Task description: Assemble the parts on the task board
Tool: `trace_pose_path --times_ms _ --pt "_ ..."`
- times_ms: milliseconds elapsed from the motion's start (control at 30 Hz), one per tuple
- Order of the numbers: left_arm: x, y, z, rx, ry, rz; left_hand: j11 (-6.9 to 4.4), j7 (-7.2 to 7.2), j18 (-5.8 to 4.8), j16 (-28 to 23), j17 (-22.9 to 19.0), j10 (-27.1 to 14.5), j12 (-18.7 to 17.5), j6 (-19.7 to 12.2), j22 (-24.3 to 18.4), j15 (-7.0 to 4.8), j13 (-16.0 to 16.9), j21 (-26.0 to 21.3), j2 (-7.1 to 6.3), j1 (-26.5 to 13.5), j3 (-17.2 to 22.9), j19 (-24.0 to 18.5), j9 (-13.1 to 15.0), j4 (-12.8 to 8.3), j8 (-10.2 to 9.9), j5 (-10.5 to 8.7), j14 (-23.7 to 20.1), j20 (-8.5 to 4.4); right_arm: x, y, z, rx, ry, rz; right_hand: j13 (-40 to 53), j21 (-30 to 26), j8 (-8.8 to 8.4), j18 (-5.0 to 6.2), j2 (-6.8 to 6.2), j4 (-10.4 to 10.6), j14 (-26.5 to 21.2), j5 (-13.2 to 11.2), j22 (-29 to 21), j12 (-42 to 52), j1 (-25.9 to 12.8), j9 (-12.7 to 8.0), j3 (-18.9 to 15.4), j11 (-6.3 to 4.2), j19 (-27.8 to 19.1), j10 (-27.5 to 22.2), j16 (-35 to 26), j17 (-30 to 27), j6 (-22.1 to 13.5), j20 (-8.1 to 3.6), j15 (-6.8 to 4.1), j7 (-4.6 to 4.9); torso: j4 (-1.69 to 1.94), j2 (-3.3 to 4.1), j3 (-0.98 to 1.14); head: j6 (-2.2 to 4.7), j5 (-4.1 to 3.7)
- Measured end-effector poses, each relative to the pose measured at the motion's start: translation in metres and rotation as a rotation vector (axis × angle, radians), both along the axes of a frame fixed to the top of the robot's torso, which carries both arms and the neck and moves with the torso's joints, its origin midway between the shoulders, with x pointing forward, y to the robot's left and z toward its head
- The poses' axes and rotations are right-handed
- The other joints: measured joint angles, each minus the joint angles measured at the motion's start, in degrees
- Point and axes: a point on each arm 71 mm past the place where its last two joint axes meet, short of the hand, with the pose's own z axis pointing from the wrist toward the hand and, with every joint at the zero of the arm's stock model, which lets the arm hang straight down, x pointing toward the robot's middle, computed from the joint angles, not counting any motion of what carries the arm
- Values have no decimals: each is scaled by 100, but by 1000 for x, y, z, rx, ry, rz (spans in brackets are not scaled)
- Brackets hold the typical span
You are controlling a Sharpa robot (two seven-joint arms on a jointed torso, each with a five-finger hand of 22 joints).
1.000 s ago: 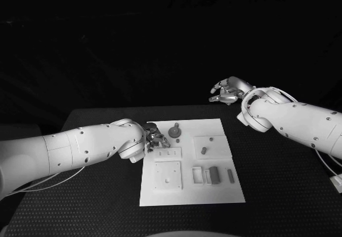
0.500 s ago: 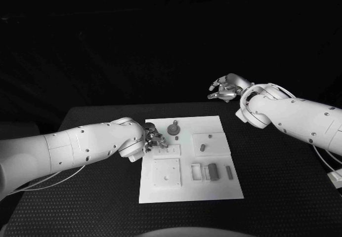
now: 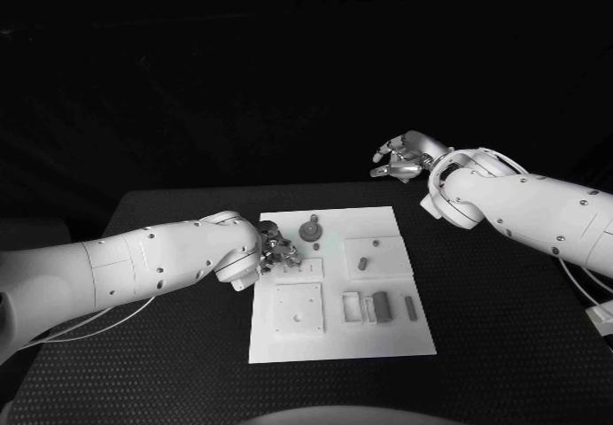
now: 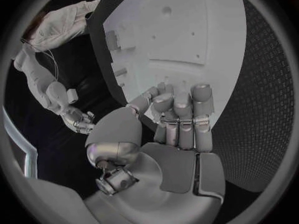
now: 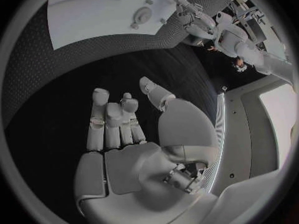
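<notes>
Left hand (image 3: 274, 251) hovers at the task board's (image 3: 396, 329) left edge, fingers curled, most likely holding something. Right hand (image 3: 407, 158) hangs open, well away. Parts (image 3: 384, 309) look small, rigid, light: pinch their sides.

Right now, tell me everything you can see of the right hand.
The right hand is silver and many-fingered, metallic-looking, on a white arm. It hangs raised beyond the table's far edge, away from the task board. In the right wrist view its fingers lie loosely extended, thumb apart. It holds nothing and touches nothing.
</notes>
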Motion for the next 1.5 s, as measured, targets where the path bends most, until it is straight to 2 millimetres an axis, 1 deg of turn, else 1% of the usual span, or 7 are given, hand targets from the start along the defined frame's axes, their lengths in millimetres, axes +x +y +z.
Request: trace_pose_path --times_ms 33,100,200,267,533,767,1500 --pt "0 -1 0 0 -1 -1 -10 0 -4 25 -23 -10 0 0 0 0 -18 0 -13 -14 46 3 3 -2 5 1 0 -35 0 0 0 0 1 1 0 0 0 0 0 -9 0 0 0 0 0 0 -9 0 0 0 0 0 0 0 0 0 -1 0 -1 -1 -3" --pt "0 -1 0 1 -2 -3 -14 0 -6 40 -57 -13 8 0 0 0 -44 5 -34 -41 109 3 5 -1 6 1 -1 -35 0 1 0 0 2 2 0 0 0 0 0 -16 0 0 0 0 0 0 -16 0 0 0 0 0 0 0 0 0 0 0 0 -3 -4" --pt "0 -2 -1 5 -4 -6 -15 0 -6 107 -128 -13 43 0 0 -1 -97 26 -67 -82 162 3 11 11 6 157 -1 -36 0 1 0 -1 3 3 0 0 0 0 -1 -16 0 0 0 0 1 0 -16 0 0 0 0 0 0 0 0 0 0 0 0 -3 -4" --pt "0 -3 -2 7 -5 -8 -15 0 -7 140 -170 -13 67 0 0 -1 -126 31 -105 -119 191 2 122 24 35 265 0 -36 0 1 0 -1 3 4 0 0 0 0 -1 -16 0 0 0 0 1 -1 -16 0 0 0 0 0 0 0 0 0 0 0 0 -5 -7" --pt "-1 -4 -5 18 -10 -14 -16 0 -7 196 -247 -13 106 0 -1 -1 -176 48 -150 -165 224 -6 204 9 40 409 0 -44 0 2 0 -1 6 8 1 0 0 0 -1 -16 0 0 0 0 1 5 -16 0 0 0 0 0 0 0 0 0 -4 0 2 -17 -21" --pt "1 -3 -5 30 -20 -17 -23 0 -7 196 -265 -5 106 0 -1 -1 -184 48 -187 -202 282 -5 232 -13 40 410 0 -44 0 4 -1 -1 8 12 -2 0 0 -1 22 -16 0 0 0 0 24 4 -16 0 0 0 0 0 0 0 0 0 0 -1 2 -26 -30" --pt "0 -4 -9 43 -2 -38 -25 0 -8 240 -333 -4 129 1 -2 -2 -237 48 -182 -207 283 -3 254 -15 67 442 0 -42 0 5 -1 -1 9 17 -3 0 0 -2 22 -48 0 0 0 0 24 3 -14 0 -1 0 0 0 0 1 0 0 7 1 -2 -60 -44"
